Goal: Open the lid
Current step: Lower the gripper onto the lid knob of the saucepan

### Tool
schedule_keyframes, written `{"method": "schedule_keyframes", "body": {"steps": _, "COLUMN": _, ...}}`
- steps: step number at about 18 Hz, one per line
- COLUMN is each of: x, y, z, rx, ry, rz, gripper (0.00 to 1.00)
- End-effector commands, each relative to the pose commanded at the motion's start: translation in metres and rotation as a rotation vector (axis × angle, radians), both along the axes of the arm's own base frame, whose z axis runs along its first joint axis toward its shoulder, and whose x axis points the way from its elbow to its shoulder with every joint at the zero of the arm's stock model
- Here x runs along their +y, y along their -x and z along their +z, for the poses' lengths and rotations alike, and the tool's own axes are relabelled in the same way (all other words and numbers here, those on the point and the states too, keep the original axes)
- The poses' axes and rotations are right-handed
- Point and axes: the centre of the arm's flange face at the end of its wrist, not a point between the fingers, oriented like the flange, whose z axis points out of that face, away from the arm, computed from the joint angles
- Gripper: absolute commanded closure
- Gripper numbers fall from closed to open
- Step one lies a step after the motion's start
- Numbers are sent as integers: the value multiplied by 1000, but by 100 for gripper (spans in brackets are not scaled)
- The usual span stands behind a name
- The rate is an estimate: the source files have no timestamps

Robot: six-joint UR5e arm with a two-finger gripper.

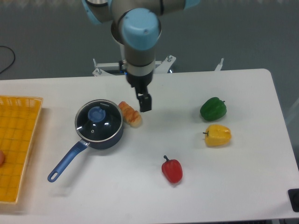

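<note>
The lid is a round glass disc with a metal rim and a blue centre knob. It sits flat on a dark blue saucepan with a long blue handle, left of the table's middle. My gripper hangs above the table to the right of the pan, just past a bread roll. Its dark fingers point down and look pressed together with nothing held. It is apart from the lid.
A bread roll lies right against the pan's right side. A green pepper, a yellow pepper and a red pepper lie to the right. A yellow basket stands at the left edge.
</note>
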Motion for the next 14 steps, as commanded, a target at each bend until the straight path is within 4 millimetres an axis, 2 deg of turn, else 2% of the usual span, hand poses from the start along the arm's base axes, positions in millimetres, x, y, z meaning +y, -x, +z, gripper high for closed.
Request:
{"method": "schedule_keyframes", "body": {"steps": 3, "x": 20, "y": -20, "z": -13, "rx": 13, "ry": 8, "rz": -51, "gripper": 0}}
{"method": "schedule_keyframes", "body": {"steps": 5, "x": 19, "y": -25, "z": -14, "rx": 43, "ry": 35, "rz": -62, "gripper": 0}}
{"method": "schedule_keyframes", "body": {"steps": 7, "x": 27, "y": -45, "z": -16, "rx": 59, "ry": 52, "rz": -95, "gripper": 0}}
{"method": "schedule_keyframes", "body": {"steps": 11, "x": 35, "y": -73, "z": -29, "rx": 63, "ry": 71, "rz": -41, "gripper": 0}}
{"method": "schedule_keyframes", "body": {"steps": 14, "x": 38, "y": -74, "z": -33, "rx": 66, "ry": 80, "rz": -68, "gripper": 0}}
